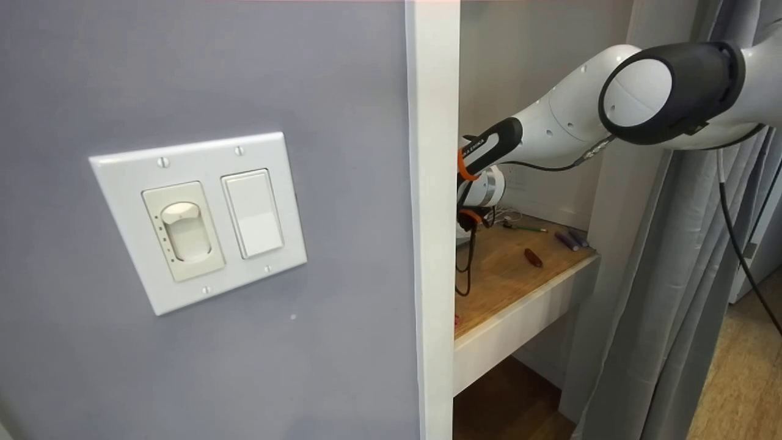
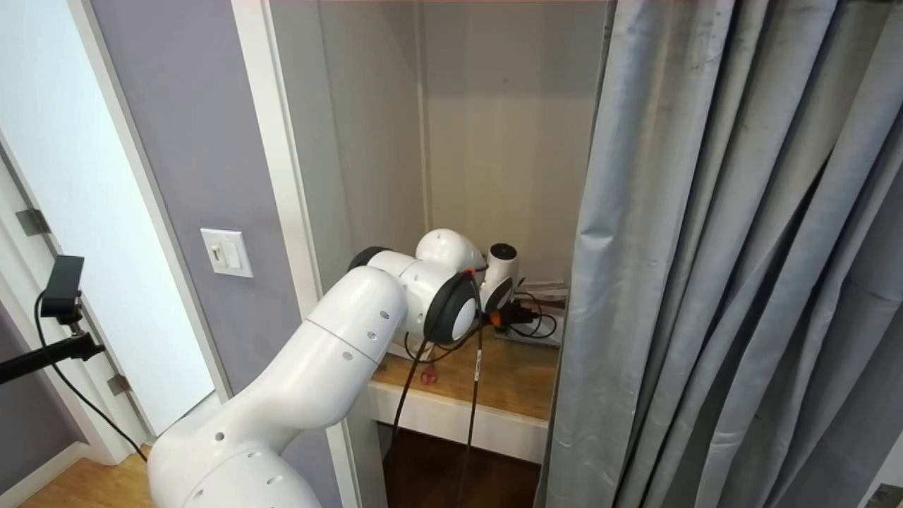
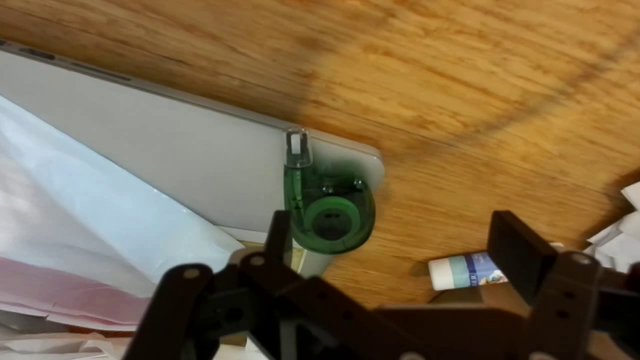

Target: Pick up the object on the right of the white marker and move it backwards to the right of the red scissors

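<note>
My gripper (image 3: pixel 392 215) is open in the wrist view, with nothing between its fingers. A green translucent tape dispenser (image 3: pixel 332 215) lies over the corner of a grey laptop-like slab, close to the left fingertip. A small tube (image 3: pixel 465 271) with a white cap and blue label lies on the wooden surface, partly hidden by the right finger. Red scissors handles (image 2: pixel 428 374) show near the shelf's front edge in an exterior view. The gripper (image 2: pixel 518 314) is small and dark there, low at the back. I cannot make out a white marker in any view.
Papers (image 3: pixel 100 210) lie over the grey slab (image 3: pixel 200 145). White crumpled paper (image 3: pixel 620 240) is at the right. A dark red object (image 1: pixel 533 257), a green pencil (image 1: pixel 525 228) and purple sticks (image 1: pixel 567 240) lie on the wooden shelf (image 1: pixel 501 281). Walls and a curtain (image 2: pixel 649 282) flank the alcove.
</note>
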Controlling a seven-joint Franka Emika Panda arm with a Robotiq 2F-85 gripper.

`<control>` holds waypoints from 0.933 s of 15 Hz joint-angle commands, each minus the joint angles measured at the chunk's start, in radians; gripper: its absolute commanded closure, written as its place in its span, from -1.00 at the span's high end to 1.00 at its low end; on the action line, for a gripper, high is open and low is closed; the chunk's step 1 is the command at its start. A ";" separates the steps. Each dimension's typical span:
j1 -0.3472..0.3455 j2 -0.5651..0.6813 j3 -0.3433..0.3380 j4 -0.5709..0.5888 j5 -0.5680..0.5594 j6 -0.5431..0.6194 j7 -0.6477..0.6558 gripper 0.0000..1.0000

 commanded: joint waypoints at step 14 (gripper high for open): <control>0.018 0.162 0.001 0.179 -0.070 0.080 0.066 1.00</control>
